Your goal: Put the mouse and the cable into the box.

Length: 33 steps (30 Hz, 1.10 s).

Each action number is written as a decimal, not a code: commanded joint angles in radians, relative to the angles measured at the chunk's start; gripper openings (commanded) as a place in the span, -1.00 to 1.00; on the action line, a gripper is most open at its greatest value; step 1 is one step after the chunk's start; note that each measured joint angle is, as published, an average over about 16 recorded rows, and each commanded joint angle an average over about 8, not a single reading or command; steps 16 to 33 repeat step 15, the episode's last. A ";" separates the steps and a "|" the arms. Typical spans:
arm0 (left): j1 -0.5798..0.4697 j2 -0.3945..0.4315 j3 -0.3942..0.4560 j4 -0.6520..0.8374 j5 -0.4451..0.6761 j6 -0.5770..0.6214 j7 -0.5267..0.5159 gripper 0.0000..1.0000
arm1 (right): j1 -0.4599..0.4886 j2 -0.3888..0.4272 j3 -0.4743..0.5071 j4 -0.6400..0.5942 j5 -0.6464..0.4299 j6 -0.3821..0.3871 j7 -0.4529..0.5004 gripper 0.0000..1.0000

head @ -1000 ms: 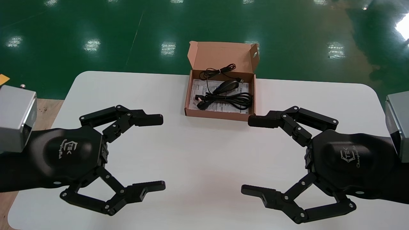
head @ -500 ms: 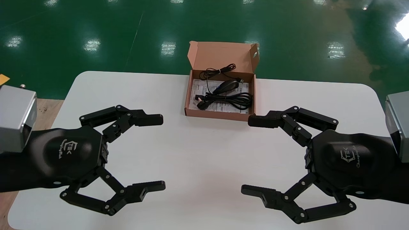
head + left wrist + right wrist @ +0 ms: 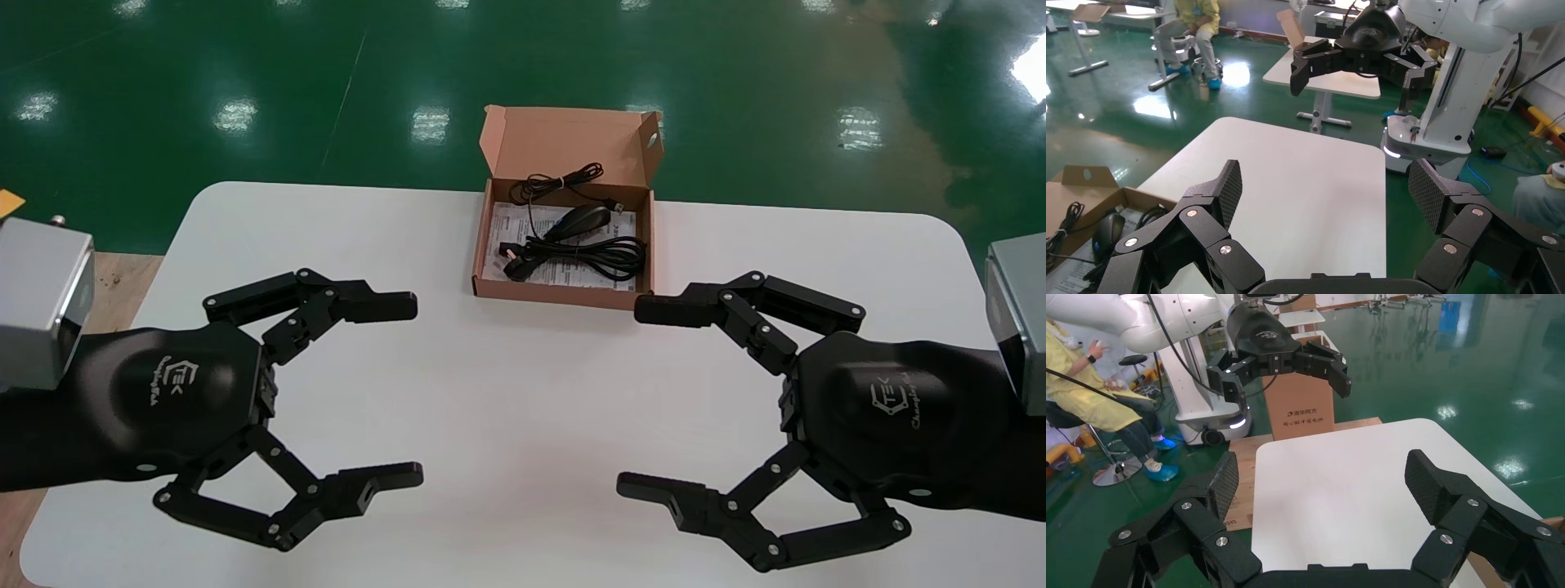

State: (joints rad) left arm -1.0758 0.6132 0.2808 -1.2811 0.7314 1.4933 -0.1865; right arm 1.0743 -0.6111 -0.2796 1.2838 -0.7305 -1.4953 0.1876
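Near the box (image 3: pixel 564 292), left pincer (image 3: pixel 415 390) and right pincer (image 3: pixel 629 398) are hanging spread apart, while inside it a black mouse (image 3: pixel 580 220) and limp cable (image 3: pixel 596 255), likely graspable mid-coil, are lying.

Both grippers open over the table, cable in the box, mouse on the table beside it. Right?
Not quite: the head view shows the mouse inside the box, with the cable. The left gripper and right gripper are open over the table.
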 commanded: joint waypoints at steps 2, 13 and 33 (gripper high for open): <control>0.000 0.000 0.000 0.000 0.000 0.000 0.000 1.00 | 0.000 0.000 0.000 0.000 0.000 0.000 0.000 1.00; 0.000 0.000 0.000 0.000 0.000 0.000 0.000 1.00 | 0.000 0.000 0.000 0.000 0.000 0.000 0.000 1.00; 0.000 0.000 0.000 0.000 0.000 0.000 0.000 1.00 | 0.000 0.000 0.000 0.000 0.000 0.000 0.000 1.00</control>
